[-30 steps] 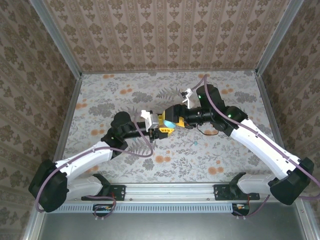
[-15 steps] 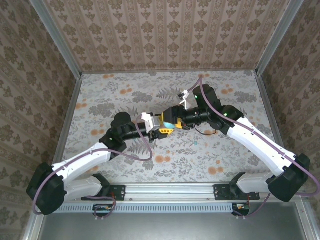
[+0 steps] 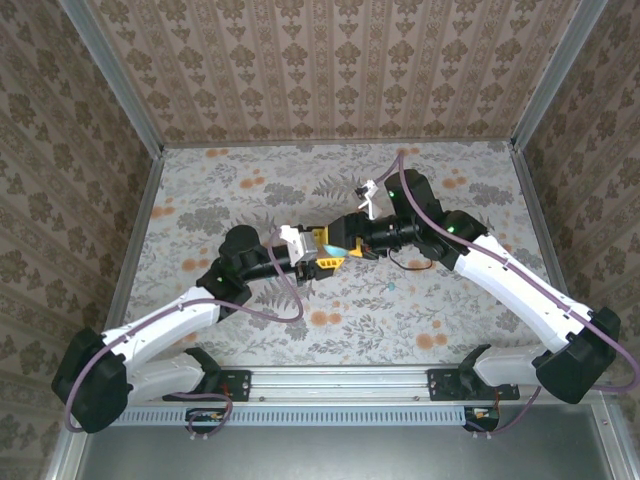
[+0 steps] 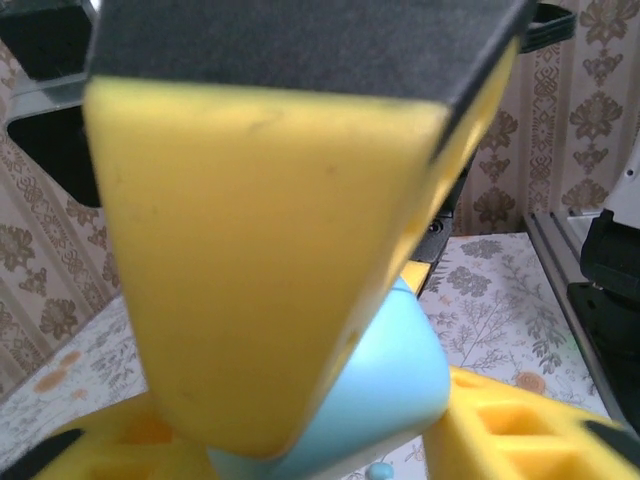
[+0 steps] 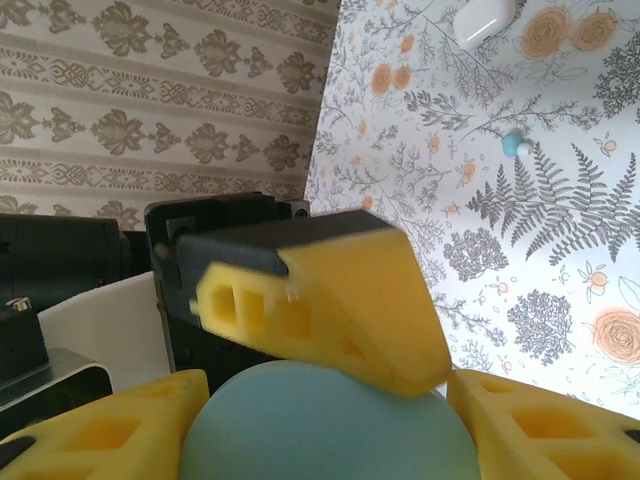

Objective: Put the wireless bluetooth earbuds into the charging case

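The charging case (image 3: pixel 337 243) is a rounded pale-blue shell held up above the table's middle, where both grippers meet. In the right wrist view the charging case (image 5: pixel 320 430) fills the gap of my right gripper (image 5: pixel 325 435), touching both yellow fingers. One left finger (image 5: pixel 340 300) lies on top of it. From the left wrist, the case (image 4: pixel 395 385) sits in my left gripper (image 4: pixel 330 450), half hidden by a big yellow right finger (image 4: pixel 260 230); whether that grip still holds is unclear. A teal earbud (image 5: pixel 515 143) and a white earbud (image 5: pixel 483 20) lie on the table.
The floral tabletop (image 3: pixel 240 190) is walled by patterned panels, with a metal rail (image 3: pixel 340 380) along the near edge. A teal earbud (image 3: pixel 391 286) lies right of centre below the right arm. Printed orange flowers dot the cloth.
The right gripper has stayed at the case and its jaws have narrowed around it. The left arm has shifted slightly, and its finger looks blurred on the case.
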